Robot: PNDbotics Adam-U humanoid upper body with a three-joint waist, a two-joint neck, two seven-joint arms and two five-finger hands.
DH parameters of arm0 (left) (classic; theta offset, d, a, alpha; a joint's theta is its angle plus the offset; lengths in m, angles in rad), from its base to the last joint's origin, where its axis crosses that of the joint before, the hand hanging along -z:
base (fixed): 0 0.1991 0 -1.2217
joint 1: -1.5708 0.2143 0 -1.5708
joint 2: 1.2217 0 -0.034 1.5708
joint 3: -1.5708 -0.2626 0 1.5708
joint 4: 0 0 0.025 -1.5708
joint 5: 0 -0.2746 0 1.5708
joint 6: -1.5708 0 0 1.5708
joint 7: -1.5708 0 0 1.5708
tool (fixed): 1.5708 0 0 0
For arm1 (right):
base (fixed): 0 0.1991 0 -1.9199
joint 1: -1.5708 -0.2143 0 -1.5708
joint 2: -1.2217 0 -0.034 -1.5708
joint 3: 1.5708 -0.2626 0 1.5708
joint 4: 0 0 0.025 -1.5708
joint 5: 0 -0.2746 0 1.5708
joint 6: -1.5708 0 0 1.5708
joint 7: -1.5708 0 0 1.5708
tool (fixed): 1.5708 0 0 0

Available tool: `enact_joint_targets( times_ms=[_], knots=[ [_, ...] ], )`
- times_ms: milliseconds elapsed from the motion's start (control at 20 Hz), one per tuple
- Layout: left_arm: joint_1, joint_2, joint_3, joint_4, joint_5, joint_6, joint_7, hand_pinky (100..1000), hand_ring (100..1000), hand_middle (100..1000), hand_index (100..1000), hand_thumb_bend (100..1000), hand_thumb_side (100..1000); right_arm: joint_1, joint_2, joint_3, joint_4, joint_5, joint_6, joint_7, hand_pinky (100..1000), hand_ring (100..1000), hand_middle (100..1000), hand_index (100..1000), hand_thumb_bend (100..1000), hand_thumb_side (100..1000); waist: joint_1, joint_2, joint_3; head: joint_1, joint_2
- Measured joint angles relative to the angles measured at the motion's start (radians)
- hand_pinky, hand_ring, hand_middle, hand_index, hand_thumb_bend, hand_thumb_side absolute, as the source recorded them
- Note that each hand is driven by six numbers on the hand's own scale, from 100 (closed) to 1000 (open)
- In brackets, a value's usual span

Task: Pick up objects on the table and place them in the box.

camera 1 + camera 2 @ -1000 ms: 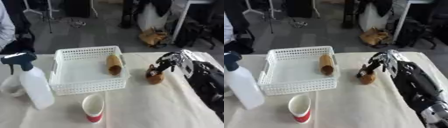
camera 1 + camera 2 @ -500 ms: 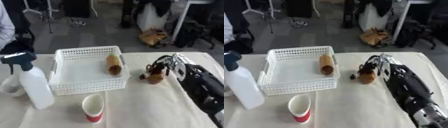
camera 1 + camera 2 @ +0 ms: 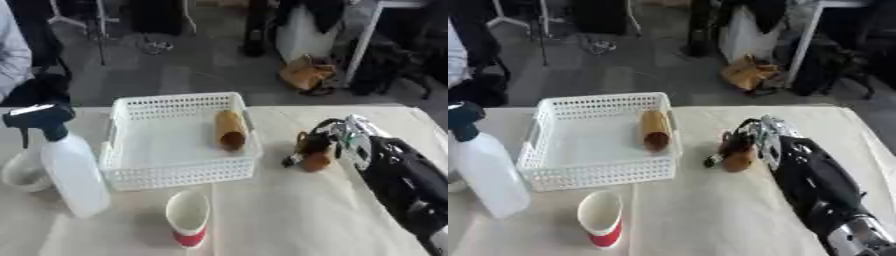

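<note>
A white plastic basket [image 3: 179, 170] stands mid-table with a tan, roll-shaped object [image 3: 230, 130] lying along its right wall. Just right of the basket a small brown object [image 3: 738, 159] sits on the cloth. My right hand [image 3: 337, 139] reaches in from the right, its fingers open at that brown object. A white spray bottle [image 3: 66, 170] with a dark trigger head stands at the left. In front of the basket stands a paper cup [image 3: 189, 218] with a red base. My left hand shows in neither view.
A pale bowl-like thing [image 3: 19, 174] peeks out behind the spray bottle at the left edge. Beyond the far table edge are a brown bag [image 3: 305, 75] on the floor, chairs and a person's sleeve at upper left.
My right hand has dropped lower and holds its open fingers at the small brown object. The basket, bottle and cup stay put.
</note>
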Motion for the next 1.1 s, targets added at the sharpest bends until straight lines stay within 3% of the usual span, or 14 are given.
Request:
enact_joint_targets(
  times_ms=[50, 100, 150, 200, 350, 400, 750, 1100],
  knots=[
    [0.000, 0.000, 0.000, 0.000, 0.000, 0.000, 0.000, 967, 939, 866, 867, 100, 1000, 0.002, -0.002, 0.000, 0.000, 0.001, -0.002, 0.000, 653, 960, 961, 1000, 819, 614, 0.000, 0.000, 0.000, 0.000, 0.000],
    [0.000, 0.000, 0.000, 0.000, 0.000, 0.000, 0.000, 968, 939, 865, 864, 100, 1000, 0.004, -0.004, 0.000, 0.000, 0.002, -0.004, 0.001, 526, 909, 948, 1000, 658, 536, 0.001, 0.000, -0.001, -0.001, 0.000],
    [0.000, 0.000, 0.000, 0.000, 0.000, 0.000, 0.000, 968, 939, 865, 864, 100, 1000, 0.005, -0.004, 0.001, 0.000, 0.003, -0.008, 0.004, 526, 909, 948, 1000, 658, 536, 0.002, 0.000, -0.002, -0.002, 0.000],
    [0.000, 0.000, 0.000, 0.000, 0.000, 0.001, 0.000, 969, 939, 864, 859, 100, 1000, 0.005, -0.005, 0.001, 0.000, 0.007, -0.012, 0.007, 464, 885, 946, 1000, 580, 484, 0.004, 0.000, -0.003, -0.002, 0.000],
    [0.000, 0.000, 0.000, 0.000, 0.000, 0.003, 0.002, 969, 939, 864, 857, 100, 1000, 0.005, -0.007, 0.001, 0.000, 0.012, -0.024, 0.023, 449, 876, 945, 1000, 561, 468, 0.007, 0.000, -0.008, -0.003, 0.000],
    [0.000, 0.000, 0.000, 0.000, 0.000, 0.003, 0.002, 979, 939, 856, 850, 100, 1000, 0.005, -0.008, 0.001, 0.000, 0.013, -0.028, 0.028, 375, 823, 931, 1000, 493, 411, 0.007, 0.000, -0.008, -0.003, 0.000],
    [0.001, -0.008, 0.000, 0.000, 0.000, 0.007, 0.006, 983, 938, 849, 847, 100, 1000, 0.002, -0.013, 0.001, -0.003, -0.005, -0.040, 0.044, 319, 728, 887, 997, 419, 404, 0.006, 0.000, -0.017, -0.002, 0.000],
    [0.002, -0.008, 0.000, 0.000, 0.000, 0.009, 0.007, 983, 938, 848, 845, 100, 1000, 0.003, -0.014, 0.004, -0.007, -0.036, -0.049, 0.028, 297, 684, 749, 887, 395, 412, 0.007, 0.000, -0.019, -0.003, 0.000]
  ],
)
